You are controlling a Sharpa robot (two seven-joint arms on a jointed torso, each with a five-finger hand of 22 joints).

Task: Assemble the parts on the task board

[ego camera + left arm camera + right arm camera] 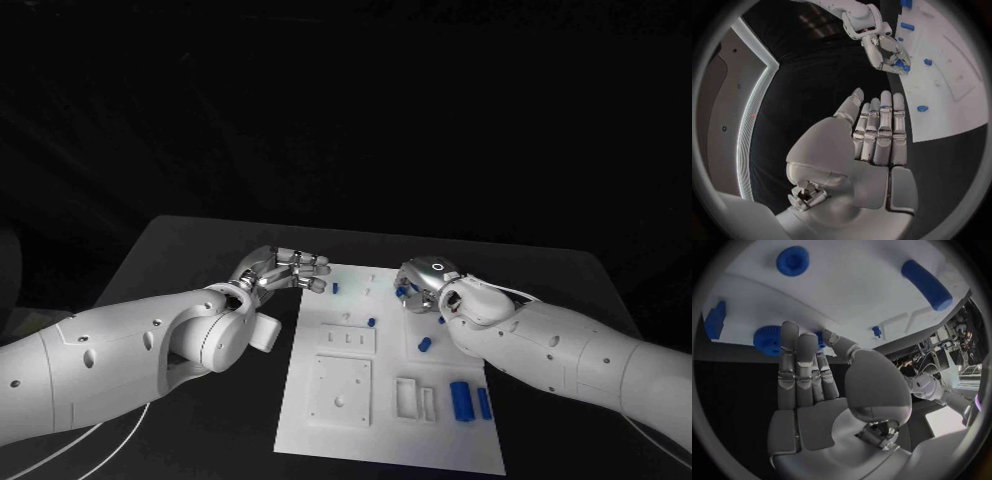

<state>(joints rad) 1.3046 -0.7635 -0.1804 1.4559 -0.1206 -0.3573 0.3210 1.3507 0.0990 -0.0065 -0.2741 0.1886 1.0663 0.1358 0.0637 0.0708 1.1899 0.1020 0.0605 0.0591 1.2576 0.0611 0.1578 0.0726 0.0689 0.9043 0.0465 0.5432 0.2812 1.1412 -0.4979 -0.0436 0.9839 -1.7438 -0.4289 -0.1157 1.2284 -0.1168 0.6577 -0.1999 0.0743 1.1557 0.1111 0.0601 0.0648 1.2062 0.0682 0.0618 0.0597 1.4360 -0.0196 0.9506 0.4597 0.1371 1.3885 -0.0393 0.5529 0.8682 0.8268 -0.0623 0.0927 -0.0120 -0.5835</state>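
Observation:
The white task board (332,425) lies in the middle of the black table. Small blue parts lie on it: a long cylinder (462,398), a slimmer piece (485,404) beside it, and short pieces (426,344) (372,322) (335,287). My left hand (281,270) hovers at the board's far left corner, fingers straight and side by side (879,132), holding nothing. My right hand (421,285) is at the board's far edge, fingers curled in towards the thumb, their tips over a blue knurled wheel (767,337). Nothing sits in its palm.
The right wrist view also has a blue round knob (792,260), a blue cylinder (926,284) and a small blue peg (876,330) on the board. White raised plates (342,392) and slots (415,400) occupy the board's near half. Bare black table surrounds the board.

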